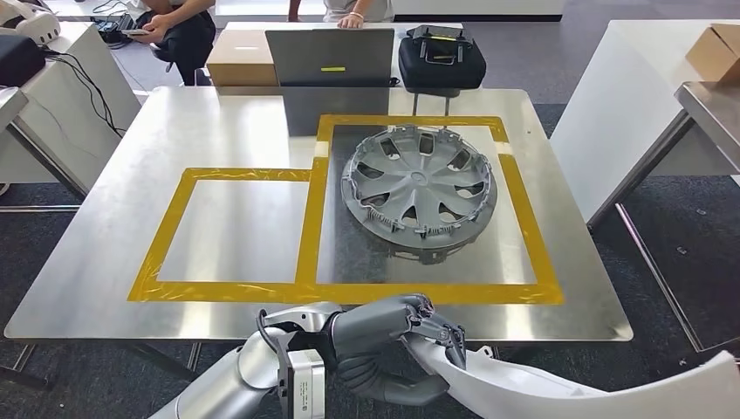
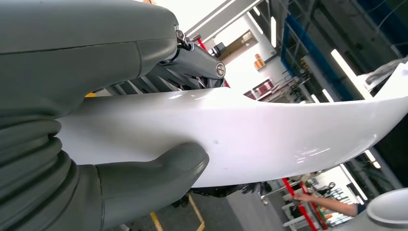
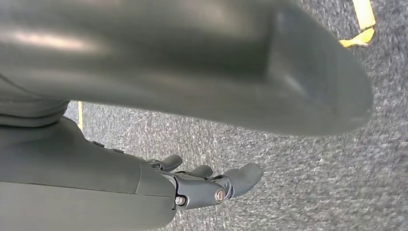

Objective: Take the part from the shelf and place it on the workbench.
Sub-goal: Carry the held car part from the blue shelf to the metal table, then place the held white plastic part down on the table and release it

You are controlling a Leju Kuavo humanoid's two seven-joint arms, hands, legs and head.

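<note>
Your robot's left hand (image 1: 393, 336) has its dark fingers (image 1: 436, 330) curled over the upper edge of the white part (image 1: 558, 388), and the thick grey thumb (image 2: 154, 178) presses the part's smooth face from the opposite side, so the panel is pinched between them. The part is a long, curved white panel held at 6 o'clock in the head view, just in front of the near edge of the workbench (image 1: 105, 262), not resting on it. Its long axis runs from the hand out toward 4 o'clock, the far end reaching the picture's corner. The right hand (image 3: 207, 185) hangs over grey carpet (image 3: 298, 183); its fingers are loosely curled and apart, holding nothing. On the workbench, yellow tape (image 1: 419, 292) marks two joined rectangles; a silver wheel cover (image 1: 423, 188) lies in the larger one, at 1 o'clock from the left hand. Beyond it at 12 o'clock stand a laptop (image 1: 330, 57) and a black case (image 1: 441, 59).
</note>
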